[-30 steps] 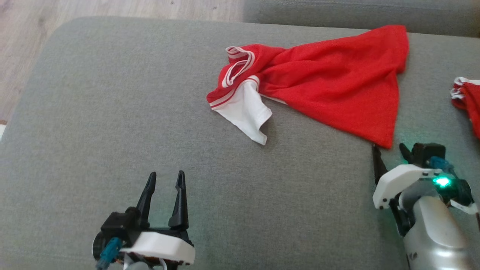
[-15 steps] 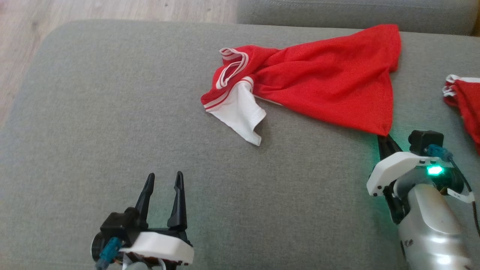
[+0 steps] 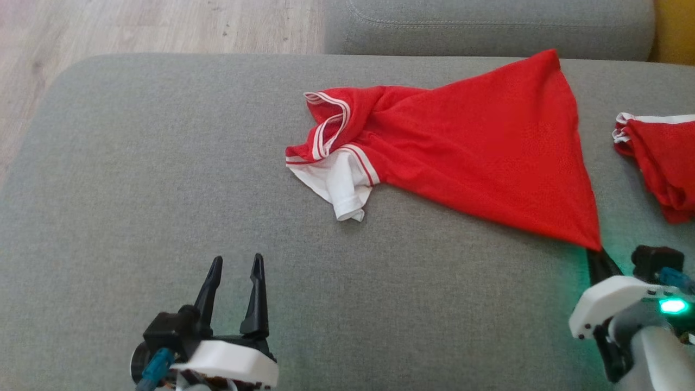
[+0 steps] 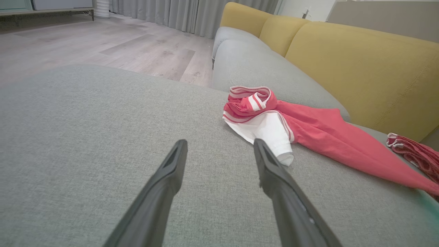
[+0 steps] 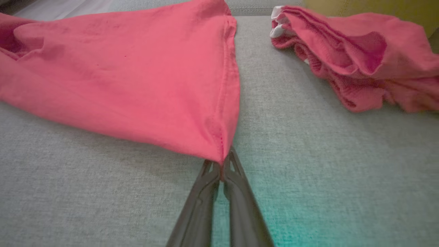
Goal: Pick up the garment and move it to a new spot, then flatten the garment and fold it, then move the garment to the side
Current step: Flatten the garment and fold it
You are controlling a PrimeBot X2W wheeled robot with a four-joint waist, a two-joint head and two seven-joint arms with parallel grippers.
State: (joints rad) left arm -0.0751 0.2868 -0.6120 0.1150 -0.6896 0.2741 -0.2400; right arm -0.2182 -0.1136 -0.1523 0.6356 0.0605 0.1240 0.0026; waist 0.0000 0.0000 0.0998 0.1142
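A red garment (image 3: 478,152) with white sleeves and striped trim lies spread on the grey sofa seat (image 3: 163,190), its bunched collar and white sleeve (image 3: 342,184) toward the left. My right gripper (image 3: 594,252) is shut on the garment's near right corner (image 5: 221,156), and the cloth stretches away from it in a taut triangle. My left gripper (image 3: 234,266) hovers open at the lower left, well short of the white sleeve (image 4: 271,132), with nothing between its fingers (image 4: 171,171).
A second red garment (image 3: 659,163) lies crumpled at the right edge, close to my right arm, and is also in the right wrist view (image 5: 349,61). A yellow backrest (image 4: 360,68) runs behind the seat. Wooden floor (image 3: 136,24) lies beyond the sofa's far left edge.
My right gripper closed on the garment's near corner and pulled it toward me and to the right, stretching the cloth into a triangle. The head camera shifted. The left gripper stayed put.
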